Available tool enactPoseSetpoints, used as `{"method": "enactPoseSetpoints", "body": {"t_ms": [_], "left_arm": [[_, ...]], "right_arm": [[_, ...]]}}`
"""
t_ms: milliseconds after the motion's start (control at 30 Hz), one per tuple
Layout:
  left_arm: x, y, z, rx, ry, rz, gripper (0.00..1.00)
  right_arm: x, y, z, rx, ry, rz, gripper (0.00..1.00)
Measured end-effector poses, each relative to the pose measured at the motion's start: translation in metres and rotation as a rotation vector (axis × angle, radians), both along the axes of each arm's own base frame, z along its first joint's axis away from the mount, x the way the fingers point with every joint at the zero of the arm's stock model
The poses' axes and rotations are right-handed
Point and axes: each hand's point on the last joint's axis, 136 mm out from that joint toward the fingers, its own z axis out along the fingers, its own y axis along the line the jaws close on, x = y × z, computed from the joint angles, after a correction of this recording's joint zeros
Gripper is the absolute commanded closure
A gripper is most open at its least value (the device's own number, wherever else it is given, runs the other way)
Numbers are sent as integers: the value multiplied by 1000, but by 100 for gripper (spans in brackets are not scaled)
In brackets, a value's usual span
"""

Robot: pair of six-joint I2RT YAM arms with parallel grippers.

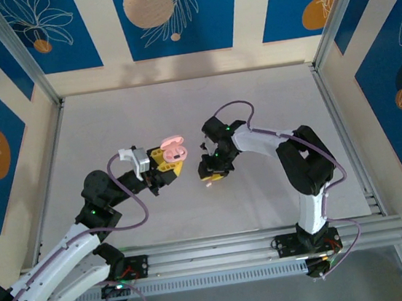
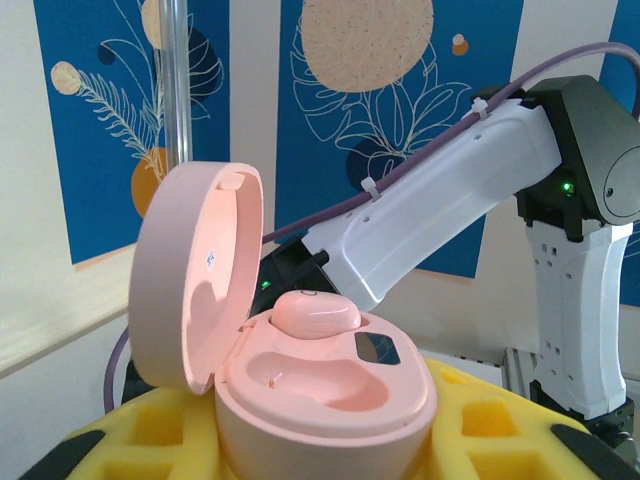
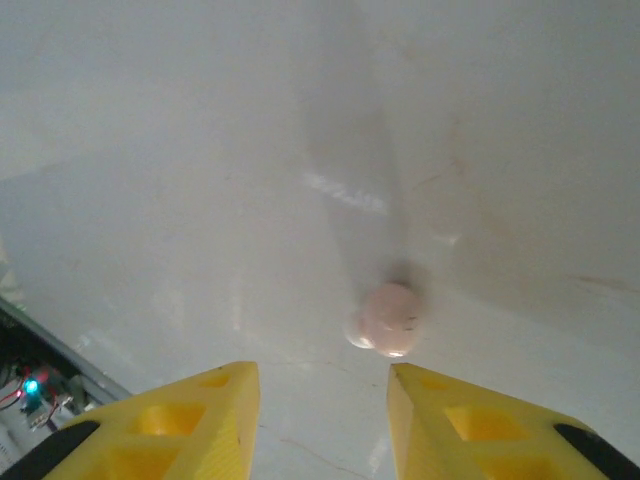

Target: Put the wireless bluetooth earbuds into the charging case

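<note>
Right end effector (image 3: 322,388) over the counter (image 3: 200,150): yellow fingers spread, nothing between them. Loose bud (image 3: 387,318), pink, lies on the counter ahead of the tips and off toward the right-hand finger, not centred in the gap.

Left end effector (image 1: 164,164) pinching the case (image 2: 330,420) from both sides, held up off the counter. Lid (image 2: 195,270) stands open to the left. Seated bud (image 2: 315,313) fills the far slot; near slot (image 2: 310,375) bare.

Risks as I judge them:
- Bud is small, rounded and looks slick. A closing pinch that meets it off-centre could squirt it away across the counter. The present offset makes that likely unless the approach is corrected.
- Coming down too low, the tips would strike the counter before closing; too high, they would close on air.
- Which way the bud lies is not readable here. If it is gripped in the wrong turn, it may sit proud in the near slot or fall out.
- Pressing into the slot loads the case. It could twist or slide in the left pinch, or the seated bud could be nudged loose.
- Lid stands close beside the slot, so a wide approach could knock it shut.
- In the top view the two wrists are already near each other; careless travel risks a clash.
</note>
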Motion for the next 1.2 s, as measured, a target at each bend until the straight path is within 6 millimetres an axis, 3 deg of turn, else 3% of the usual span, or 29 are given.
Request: {"method": "enactPoseSetpoints", "body": {"t_ms": [567, 1200], "left_arm": [[0, 0, 0, 0, 0, 0, 75], [0, 0, 0, 0, 0, 0, 75]], "right_arm": [[4, -4, -26, -69, 37, -53, 69], [0, 5, -31, -56, 72, -44, 73]]}}
